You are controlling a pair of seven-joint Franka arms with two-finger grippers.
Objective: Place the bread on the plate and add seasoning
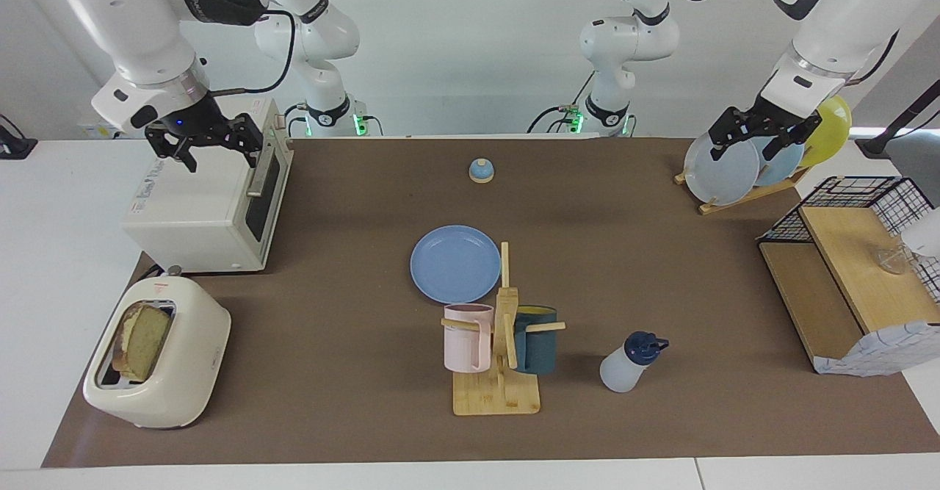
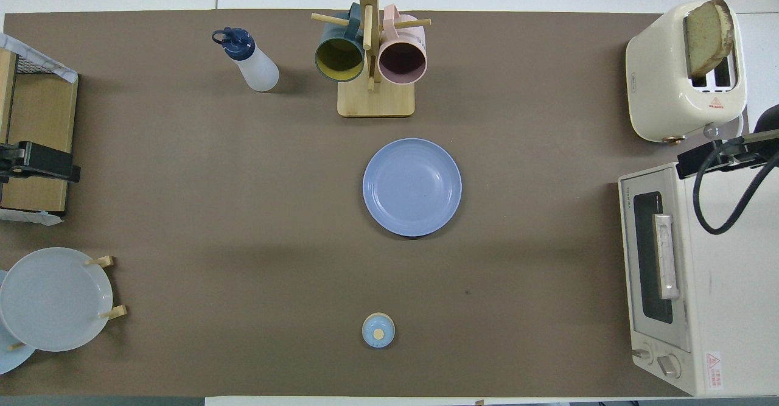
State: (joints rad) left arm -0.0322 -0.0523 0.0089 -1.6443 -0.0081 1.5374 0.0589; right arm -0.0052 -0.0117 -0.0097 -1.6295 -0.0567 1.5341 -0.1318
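**Bread waits in the toaster; plate lies bare and both grippers hang free**

The plate [image 1: 455,264] serves as the landmark: it lies flat on the brown mat at mid-table, bare, which suits it to receive a slice.

The bread [image 1: 145,343] stands upright in a slot of the cream toaster [image 1: 158,354], well away from the plate toward the right arm's end of the table and farther from the robots. Its upper half rises clear of the slot, so jaws could likely close on it from above. No second slice sits beside it; the other slot is empty.

The seasoning [image 1: 630,363] stands upright, cap on, farther from the robots than the plate and toward the left arm's end.

Next to the plate, farther from the robots, a wooden mug stand [image 1: 501,350] carries a pink mug [image 1: 468,337] and a dark teal mug [image 1: 536,339] hung on their sides, both apparently empty.

The right gripper [image 1: 205,145] hangs over the toaster oven [image 1: 209,203], jaws spread, holding nothing. The left gripper [image 1: 760,134] hangs near the wooden crate, likewise released and empty.
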